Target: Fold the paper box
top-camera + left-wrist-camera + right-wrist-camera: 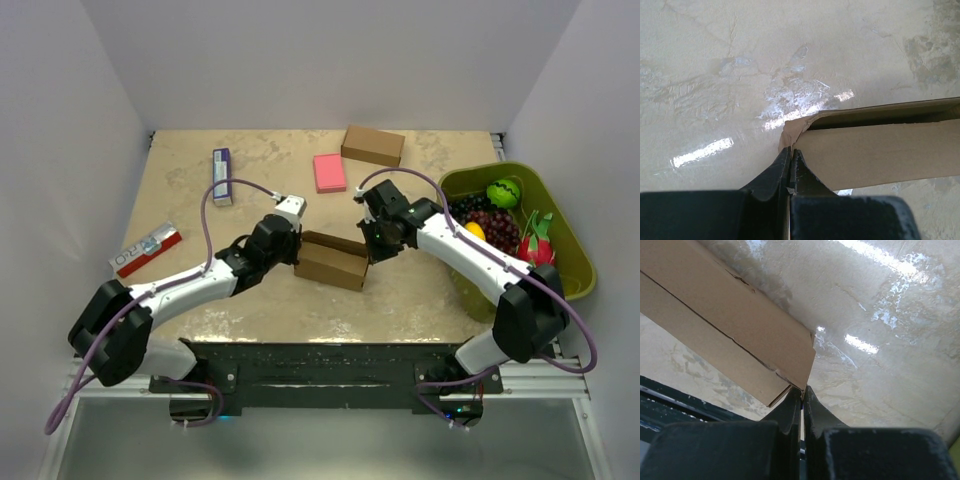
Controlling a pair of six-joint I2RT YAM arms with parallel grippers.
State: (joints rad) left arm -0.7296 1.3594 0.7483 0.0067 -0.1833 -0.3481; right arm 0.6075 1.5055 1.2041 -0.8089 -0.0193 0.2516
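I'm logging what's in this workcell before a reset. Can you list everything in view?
paper box: one, brown, table centre, between the arms
far box: one, brown, far side
pink block: one, pink, just left of the far box
purple pack: one, purple and white, far left
red pack: one, red and white, left edge
bin: one, green, right edge
fruit: several, dark purple, green, red, yellow, inside the bin
table: one, beige marbled
left fingers: pair, black, shut on the paper box's left end
right fingers: pair, black, shut on its right end
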